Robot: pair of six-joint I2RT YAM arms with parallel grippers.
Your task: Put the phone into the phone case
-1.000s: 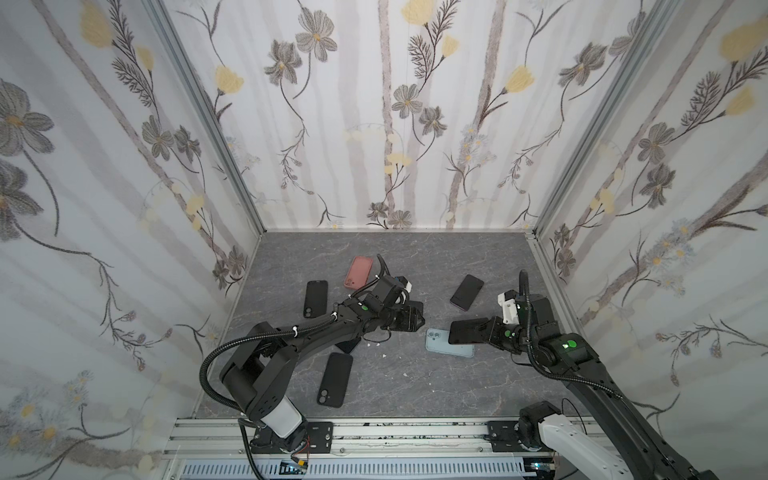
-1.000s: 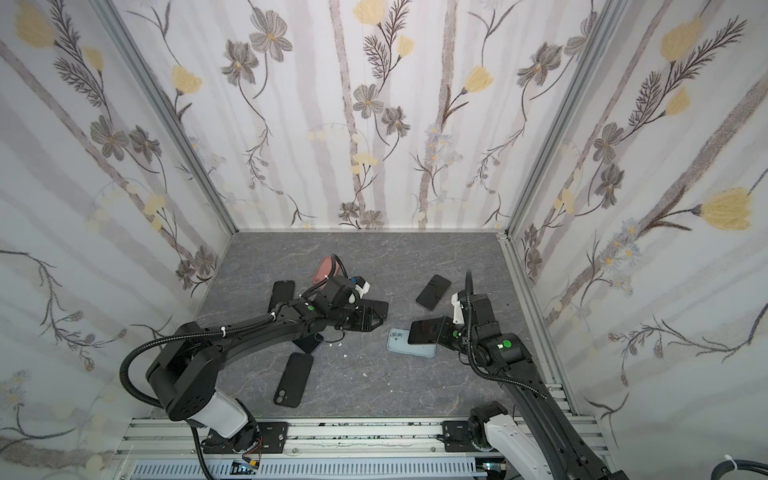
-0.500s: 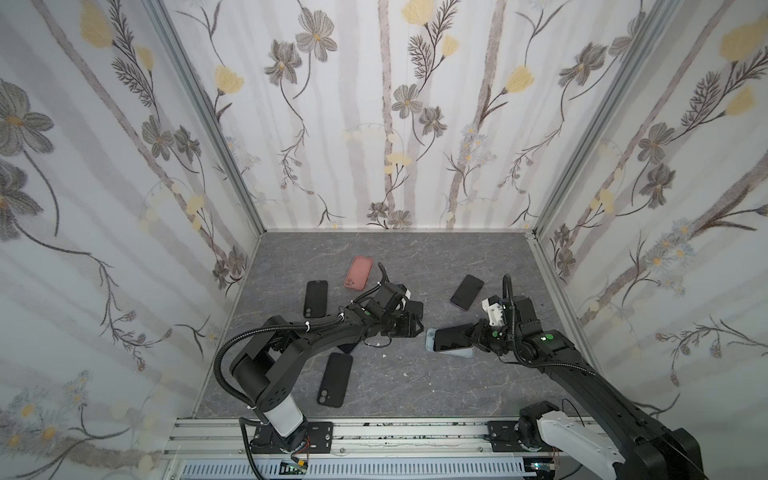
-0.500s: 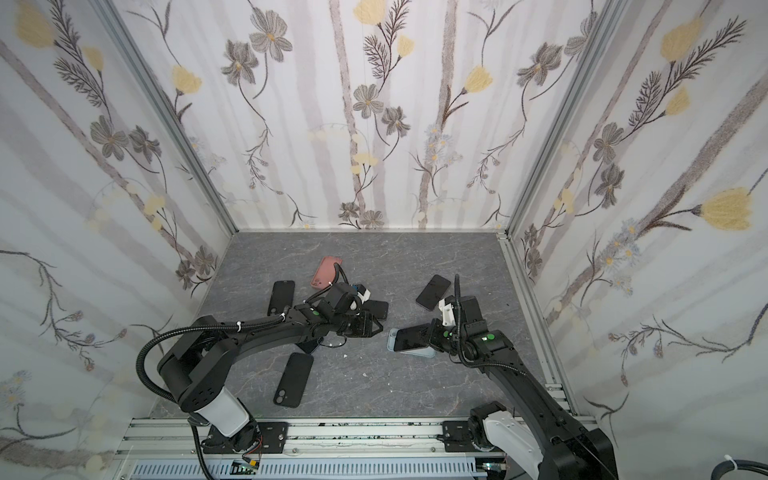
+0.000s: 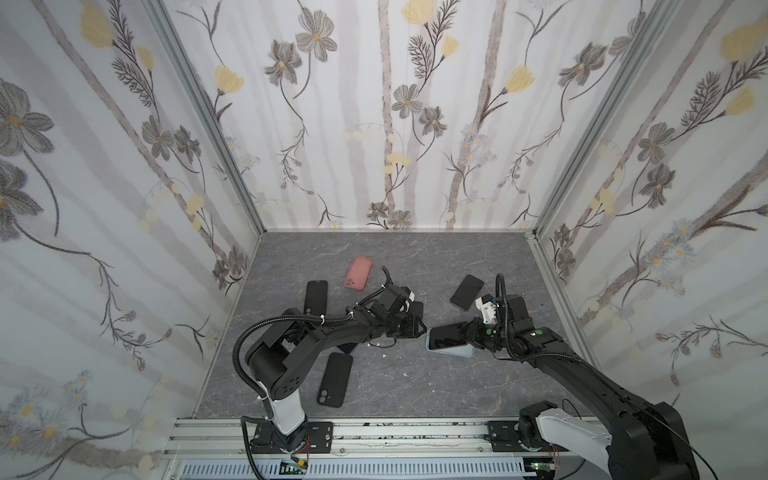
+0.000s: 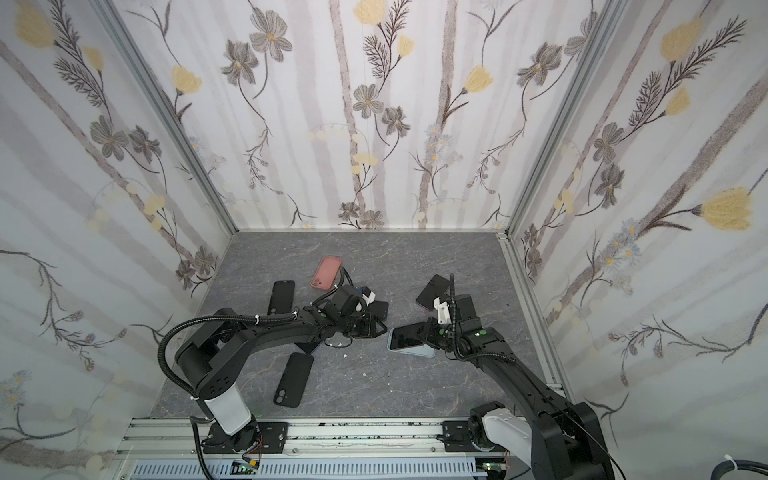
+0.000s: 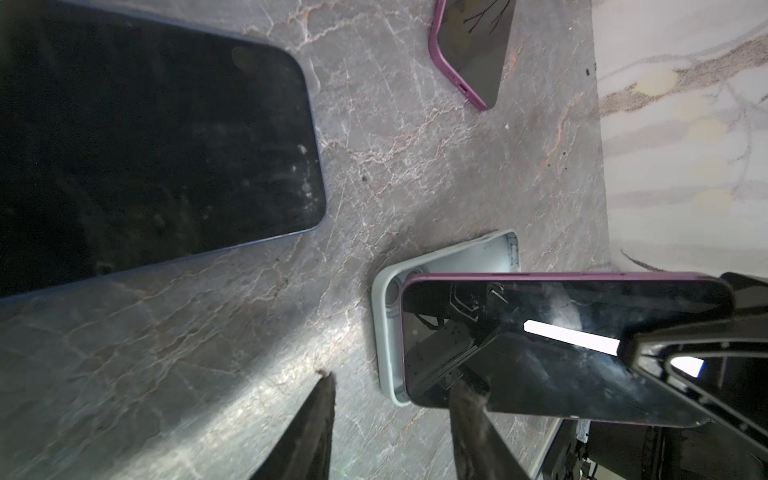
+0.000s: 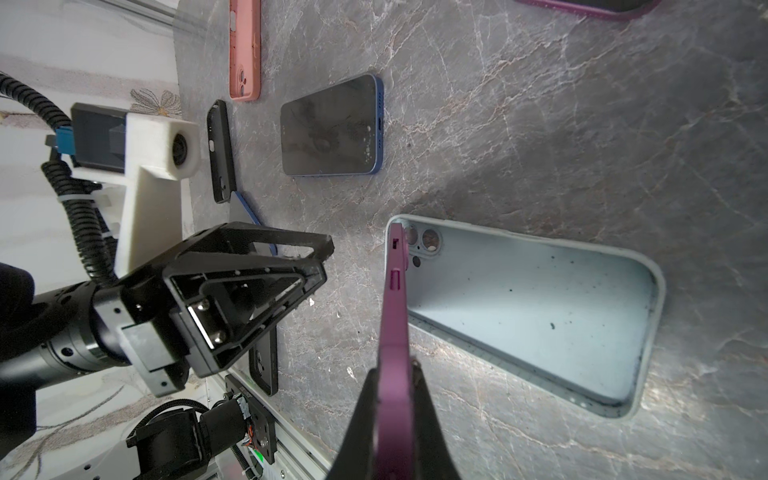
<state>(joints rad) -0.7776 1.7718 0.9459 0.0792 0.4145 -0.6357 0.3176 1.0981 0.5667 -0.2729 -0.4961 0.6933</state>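
Right hand (image 8: 395,370) just brought the gripped purple-rimmed black phone (image 5: 446,336) over the pale-blue soft case (image 8: 540,307); left hand (image 7: 392,378) half-open, empty; seating next.

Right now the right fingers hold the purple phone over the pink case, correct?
No, it is over the pale blue case, as the right wrist view shows; the pink case lies apart. The right fingers do hold the purple phone.
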